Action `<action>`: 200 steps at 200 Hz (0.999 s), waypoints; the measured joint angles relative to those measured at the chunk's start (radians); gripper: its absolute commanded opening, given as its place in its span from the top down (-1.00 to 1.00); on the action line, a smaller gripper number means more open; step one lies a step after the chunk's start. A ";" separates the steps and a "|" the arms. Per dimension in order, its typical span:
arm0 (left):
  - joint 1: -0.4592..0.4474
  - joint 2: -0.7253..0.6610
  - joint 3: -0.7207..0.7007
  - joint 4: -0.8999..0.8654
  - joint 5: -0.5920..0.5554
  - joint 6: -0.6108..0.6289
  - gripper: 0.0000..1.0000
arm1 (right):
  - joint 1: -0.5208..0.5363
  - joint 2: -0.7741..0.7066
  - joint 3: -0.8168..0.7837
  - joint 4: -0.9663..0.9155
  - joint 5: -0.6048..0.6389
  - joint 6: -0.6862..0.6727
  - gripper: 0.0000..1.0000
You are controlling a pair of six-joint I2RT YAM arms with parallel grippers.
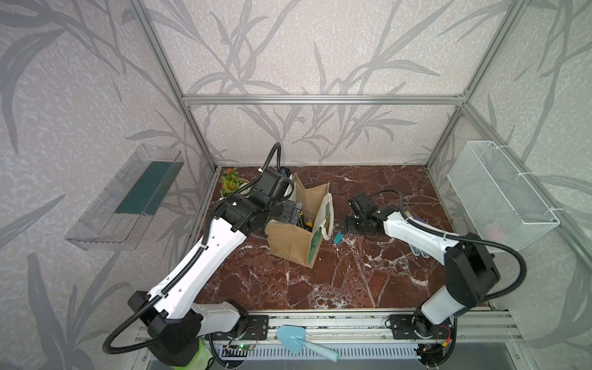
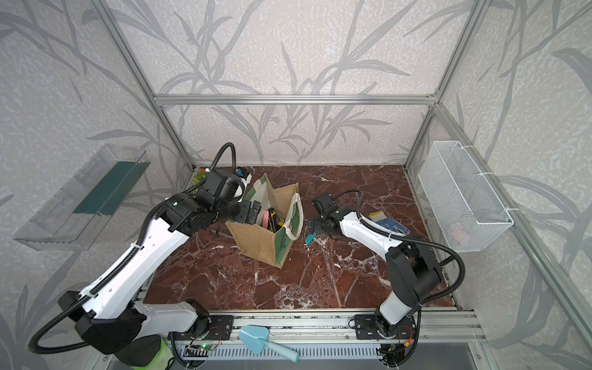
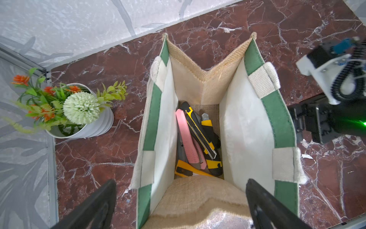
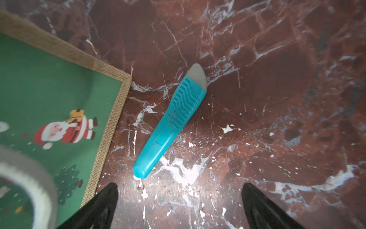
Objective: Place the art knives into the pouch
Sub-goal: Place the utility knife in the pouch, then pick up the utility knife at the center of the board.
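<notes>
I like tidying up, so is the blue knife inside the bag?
No, the blue knife lies on the table beside the bag, below the open right pincer.

The tan jute pouch (image 1: 290, 238) stands mid-frame in both top views on the red marble tabletop (image 1: 352, 282), with pink, yellow and black utility knives (image 3: 187, 136) lying inside. The teal plastic art knife (image 1: 338, 237) lies on the tabletop just right of it, not touching. A white-potted artificial plant (image 1: 231, 183) stands behind, upper left; a white wire basket (image 1: 499, 192) hangs far right.
</notes>
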 measured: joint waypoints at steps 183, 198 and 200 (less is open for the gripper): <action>0.014 -0.122 -0.157 0.029 -0.035 0.056 -0.98 | -0.056 0.315 0.185 0.021 0.073 0.134 0.09; 0.014 -0.122 -0.157 0.029 -0.035 0.060 -0.98 | -0.061 0.332 0.198 0.018 0.083 0.140 0.17; 0.014 -0.122 -0.158 0.029 -0.035 0.060 -0.98 | -0.062 0.335 0.200 0.018 0.085 0.141 0.18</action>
